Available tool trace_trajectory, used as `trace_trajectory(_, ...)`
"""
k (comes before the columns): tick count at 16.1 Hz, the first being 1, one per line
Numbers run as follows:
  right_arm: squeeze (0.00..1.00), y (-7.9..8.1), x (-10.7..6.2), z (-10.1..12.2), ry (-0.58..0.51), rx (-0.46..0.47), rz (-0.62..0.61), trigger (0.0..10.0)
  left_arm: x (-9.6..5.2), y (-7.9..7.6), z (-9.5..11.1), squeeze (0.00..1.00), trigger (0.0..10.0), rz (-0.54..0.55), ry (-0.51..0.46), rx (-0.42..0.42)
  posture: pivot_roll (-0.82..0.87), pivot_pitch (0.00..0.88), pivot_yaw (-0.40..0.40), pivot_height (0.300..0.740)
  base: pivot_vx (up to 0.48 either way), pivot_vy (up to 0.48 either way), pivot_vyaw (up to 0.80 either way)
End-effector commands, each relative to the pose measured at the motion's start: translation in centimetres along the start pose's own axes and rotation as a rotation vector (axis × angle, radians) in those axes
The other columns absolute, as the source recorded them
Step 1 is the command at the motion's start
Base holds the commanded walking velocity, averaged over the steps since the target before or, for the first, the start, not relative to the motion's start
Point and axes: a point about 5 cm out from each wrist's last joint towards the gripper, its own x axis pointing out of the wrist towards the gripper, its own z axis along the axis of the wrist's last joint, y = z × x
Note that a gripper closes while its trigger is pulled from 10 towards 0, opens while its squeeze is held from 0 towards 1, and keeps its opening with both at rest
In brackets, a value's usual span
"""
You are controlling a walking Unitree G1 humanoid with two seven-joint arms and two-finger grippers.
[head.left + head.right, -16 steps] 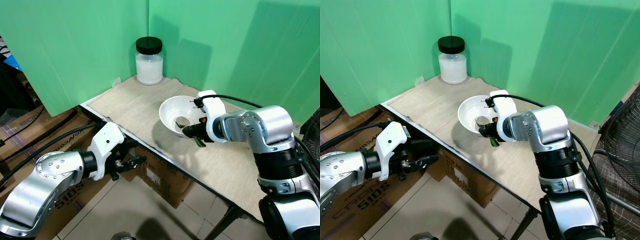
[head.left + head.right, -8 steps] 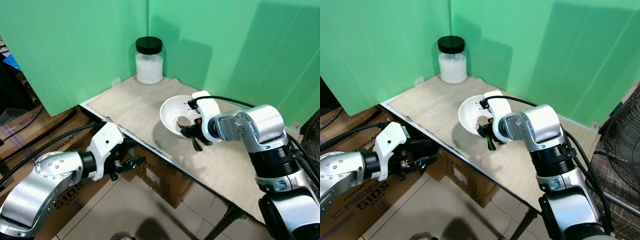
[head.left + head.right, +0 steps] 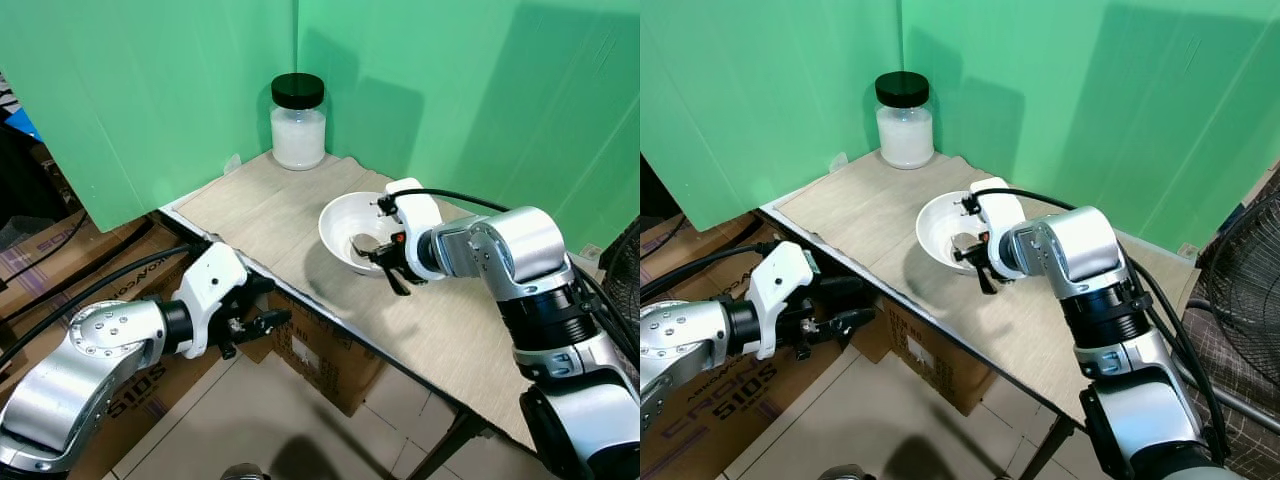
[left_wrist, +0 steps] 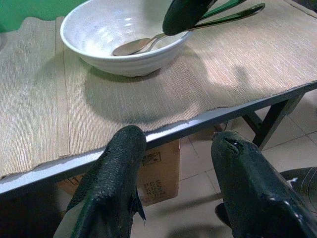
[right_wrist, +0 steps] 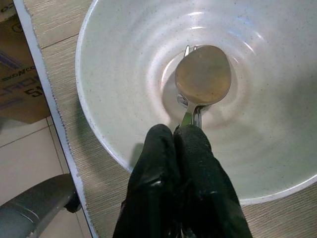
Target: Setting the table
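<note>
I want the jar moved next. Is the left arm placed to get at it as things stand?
Probably not. The left gripper hangs open beyond the table edge, over the floor, while the jar stands at the far corner against the green wall. The arm would have to reach in over the tabletop first.

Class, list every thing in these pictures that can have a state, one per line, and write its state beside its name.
jar: upright, black lid on, white contents inside.
bowl: upright on the mat, holding the spoon and a fork.
spoon: bowl end resting in the bowl's bottom, handle gripped.
fork: lying under the spoon, mostly hidden.
right gripper: shut on the spoon's handle.
left gripper: open, empty, beyond the table's edge.
</note>
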Motion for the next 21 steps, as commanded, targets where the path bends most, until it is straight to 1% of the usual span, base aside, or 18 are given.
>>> trace_trajectory(1, 0.0, -0.2, -0.1, 0.4, 0.001, -0.016, -0.012, 0.0, 0.0, 0.0, 0.3, 0.0, 10.0, 0.005, -0.005, 0.024, 0.11, 0.0, -0.042, 0.74, 0.0, 0.0, 0.0)
trace_trajectory(3, 0.0, -0.3, -0.1, 0.4, -0.001, -0.019, -0.015, 0.0, 0.0, 0.1, 0.2, 0.0, 10.0, 0.008, -0.003, 0.025, 0.11, 0.0, -0.046, 0.74, 0.0, 0.0, 0.0)
trace_trajectory(6, 0.0, -0.5, -0.2, 0.9, -0.04, -0.008, -0.023, 0.0, 0.0, 0.2, 0.2, 0.0, 10.0, 0.02, -0.002, 0.029, 0.11, 0.0, -0.051, 0.74, 0.0, 0.0, 0.0)
trace_trajectory(8, 0.0, -0.9, -0.5, 1.7, -0.109, -0.004, -0.037, 0.0, -0.1, 0.5, 0.0, 0.0, 10.0, 0.052, 0.006, 0.035, 0.12, 0.0, -0.052, 0.74, 0.0, 0.0, 0.0)
trace_trajectory(9, 0.0, -0.9, -0.6, 1.8, -0.124, -0.005, -0.035, 0.0, -0.2, 0.6, -0.1, 0.0, 10.0, 0.055, 0.006, 0.035, 0.12, 0.0, -0.054, 0.74, 0.0, 0.0, 0.0)
trace_trajectory(10, 0.0, -0.9, -0.7, 2.1, -0.155, -0.026, -0.034, 0.0, -0.3, 0.6, -0.1, 0.0, 10.0, 0.06, 0.009, 0.038, 0.12, 0.0, -0.054, 0.74, 0.0, 0.0, 0.0)
trace_trajectory(11, 0.0, -0.5, -0.9, 2.7, -0.231, -0.075, -0.025, 4.6, -0.4, 0.7, -0.2, 0.0, 10.0, 0.07, 0.013, 0.038, 0.12, 0.0, -0.055, 0.74, 0.0, 0.0, 0.0)
trace_trajectory(12, 0.0, 0.0, -1.2, 3.2, -0.305, -0.101, -0.002, 10.0, -0.6, 0.8, -0.3, 0.0, 10.0, 0.081, 0.017, 0.038, 0.12, 0.0, -0.055, 0.74, 0.0, 0.0, 0.0)
trace_trajectory(13, 0.0, 0.4, -1.4, 3.3, -0.355, -0.122, 0.021, 10.0, -0.7, 0.9, -0.4, 0.0, 10.0, 0.103, 0.025, 0.036, 0.12, 0.0, -0.056, 0.74, 0.0, 0.0, 0.0)
trace_trajectory(14, 0.0, 0.6, -1.5, 3.2, -0.362, -0.129, 0.03, 10.0, -0.8, 1.1, -0.6, 0.0, 10.0, 0.132, 0.031, 0.035, 0.12, 0.0, -0.055, 0.74, 0.0, 0.0, 0.0)
trace_trajectory(15, 0.25, 0.8, -1.5, 2.7, -0.349, -0.119, 0.058, 10.0, -0.9, 1.4, -0.8, 0.0, 10.0, 0.168, 0.036, 0.035, 0.12, 0.0, -0.055, 0.74, 0.0, 0.0, 0.0)
trace_trajectory(16, 1.0, 0.8, -1.5, 2.5, -0.341, -0.112, 0.069, 10.0, -0.9, 1.5, -0.9, 0.0, 10.0, 0.176, 0.036, 0.037, 0.12, 0.0, -0.054, 0.74, 0.0, 0.0, 0.0)
trace_trajectory(18, 1.0, 0.5, -1.2, 2.1, -0.335, -0.093, 0.063, 10.0, -0.9, 1.4, -0.9, 0.0, 10.0, 0.176, 0.033, 0.039, 0.12, 0.0, -0.054, 0.74, 0.0, 0.0, 0.0)
trace_trajectory(19, 1.0, 0.1, -1.2, 2.1, -0.352, -0.077, 0.05, 10.0, -0.9, 1.4, -0.8, 0.0, 10.0, 0.177, 0.028, 0.04, 0.12, 0.0, -0.052, 0.74, 0.0, 0.0, 0.0)
trace_trajectory(21, 1.0, 0.2, -1.2, 2.0, -0.352, -0.077, 0.054, 10.0, -0.8, 1.3, -0.8, 0.0, 10.0, 0.182, 0.027, 0.04, 0.12, 0.0, -0.051, 0.74, 0.0, 0.0, 0.0)
